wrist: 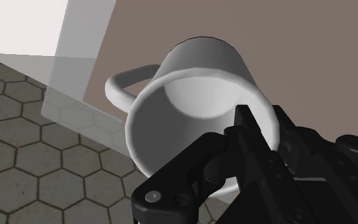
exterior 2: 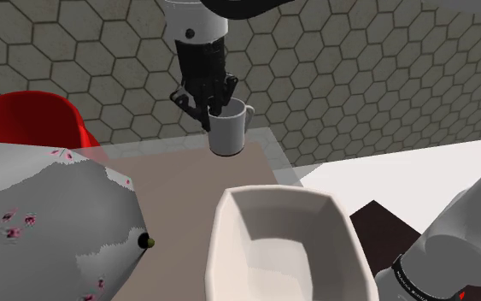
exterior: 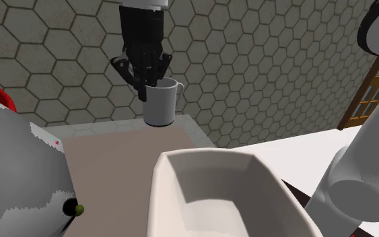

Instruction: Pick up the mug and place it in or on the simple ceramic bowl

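**Arm and pincer: condition at inspection**

The white arm (exterior: 359, 185) rises from the near right and reaches over to the far left. Its black wrist section hangs almost vertical, hand pointing down at the desk. The pincer (exterior: 147, 87) sits at the left side of the mug (exterior: 162, 106) rim. One finger is inside the rim and the other outside, and both are drawn close onto the wall between them. The wrist view confirms one fingertip (wrist: 243, 114) standing over the rim.
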Controlling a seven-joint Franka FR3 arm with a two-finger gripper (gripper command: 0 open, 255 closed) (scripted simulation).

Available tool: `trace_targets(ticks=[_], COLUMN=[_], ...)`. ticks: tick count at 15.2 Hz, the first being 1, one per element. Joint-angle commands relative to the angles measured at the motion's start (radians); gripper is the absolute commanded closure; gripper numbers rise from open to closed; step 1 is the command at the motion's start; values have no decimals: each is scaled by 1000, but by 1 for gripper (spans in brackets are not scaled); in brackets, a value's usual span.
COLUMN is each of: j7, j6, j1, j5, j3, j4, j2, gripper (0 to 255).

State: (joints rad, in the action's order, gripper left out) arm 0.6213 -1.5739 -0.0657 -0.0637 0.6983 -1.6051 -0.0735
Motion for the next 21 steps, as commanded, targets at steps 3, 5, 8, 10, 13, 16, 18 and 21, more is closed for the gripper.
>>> trace_targets(ticks=[3, 5, 8, 10, 13, 16, 18, 21], j7=[11, 15, 24, 30, 37, 46, 56, 75], j6=[64, 96, 144, 178, 188, 196, 207, 230], j1=[-5, -9, -16, -23, -22, -27, -38, -59], j5=[-22, -33, -51, -66, -23, 42, 81, 133], j3=[10, 15, 24, 30, 30, 25, 21, 16], j4=[89, 132, 200, 248, 209, 143, 109, 70], j2=[34, 50, 77, 98, 34, -64, -123, -202], gripper=[255, 255, 255, 255, 255, 255, 255, 255])
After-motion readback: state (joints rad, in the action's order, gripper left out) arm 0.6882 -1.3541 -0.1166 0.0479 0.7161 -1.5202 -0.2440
